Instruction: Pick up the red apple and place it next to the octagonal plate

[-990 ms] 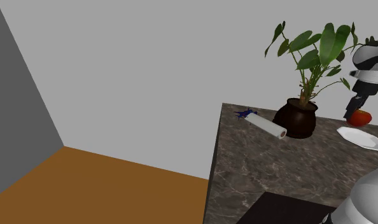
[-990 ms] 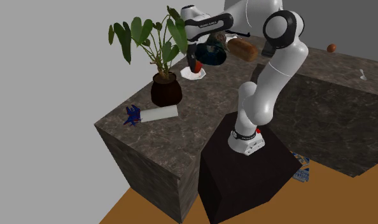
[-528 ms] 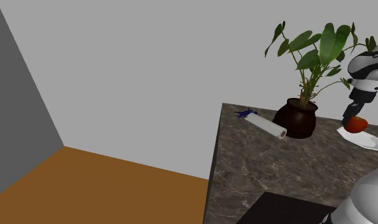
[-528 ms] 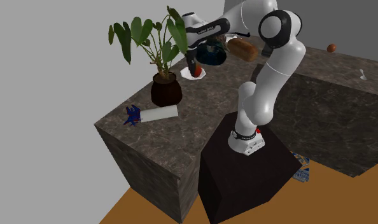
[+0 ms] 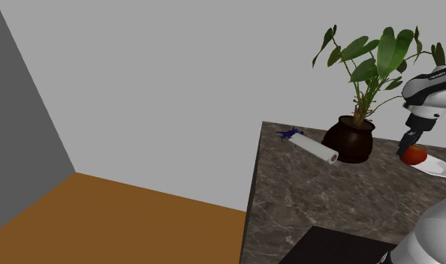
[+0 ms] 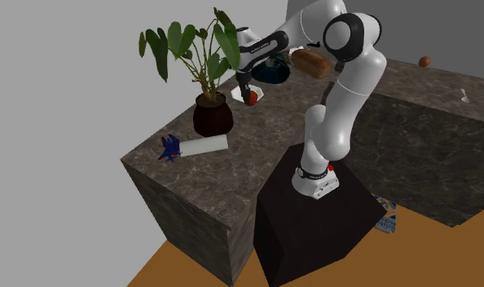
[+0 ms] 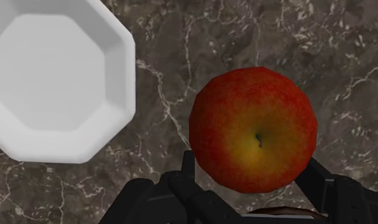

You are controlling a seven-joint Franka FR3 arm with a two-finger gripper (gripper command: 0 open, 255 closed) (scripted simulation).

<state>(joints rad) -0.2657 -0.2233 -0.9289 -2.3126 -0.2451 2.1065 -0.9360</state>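
A red apple with a yellow patch sits clasped between my black fingers, so my gripper is shut on it. It hangs just above the dark marble counter. The white octagonal plate lies close beside it, with a narrow strip of counter between them. In the shoulder view the apple is low under the gripper, just off the plate's edge on the side toward the plant pot. In the second exterior view the apple hangs at the plate's near edge.
A potted plant in a dark pot stands close to the apple. A white roll and a blue toy lie near the counter's corner. A dark bowl and a brown loaf sit behind the plate.
The arm carried the apple off the plate toward the plant pot and lowered it close to the counter. The fingers stayed shut on it.
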